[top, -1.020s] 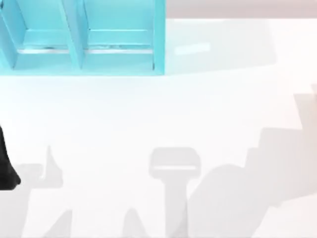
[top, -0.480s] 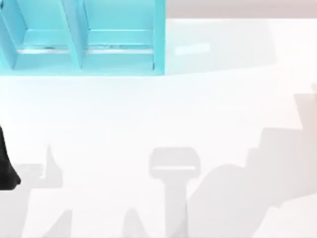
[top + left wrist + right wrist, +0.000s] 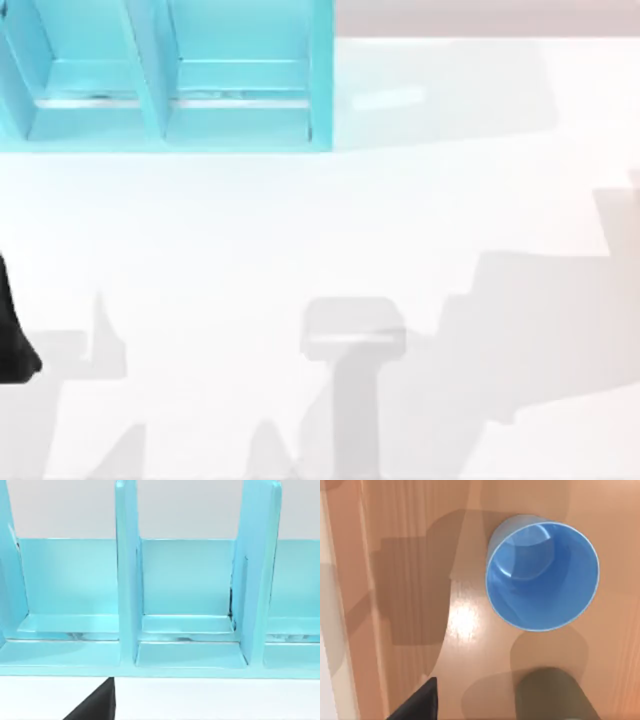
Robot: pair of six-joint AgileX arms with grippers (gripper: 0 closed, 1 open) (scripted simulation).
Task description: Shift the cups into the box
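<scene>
A blue cup (image 3: 542, 575) stands upright and open-mouthed on a glossy wooden surface (image 3: 395, 540) in the right wrist view, seen from straight above; its inside looks empty and its wall thin and smooth. Just beside it is the rim of a darker, olive-toned cup (image 3: 552, 692), cut off at the frame edge, so its full shape cannot be told. Both are outside the box.

The box (image 3: 170, 80) is a light turquoise one split by upright dividers (image 3: 127, 580) into compartments, sitting at the far left of the white desk (image 3: 330, 220) in the top view. The compartments that show hold no cup. The left wrist view faces it closely from the front.

The right arm hangs over the blue cup, looking down on it; a dark corner (image 3: 417, 702) of its own hardware intrudes in that view, but whether the right pincer is wide or narrow cannot be told. The left arm sits at the left edge of the desk as a dark shape (image 3: 12, 335), and its pincer's state cannot be told either.

As a judgement, the risks are these: a descent slightly off the rim could tip the light cup or knock it into its olive neighbour, and a smooth wall could slip in a loose grip. At the box, the narrow dividers could catch a cup carried too low.
</scene>
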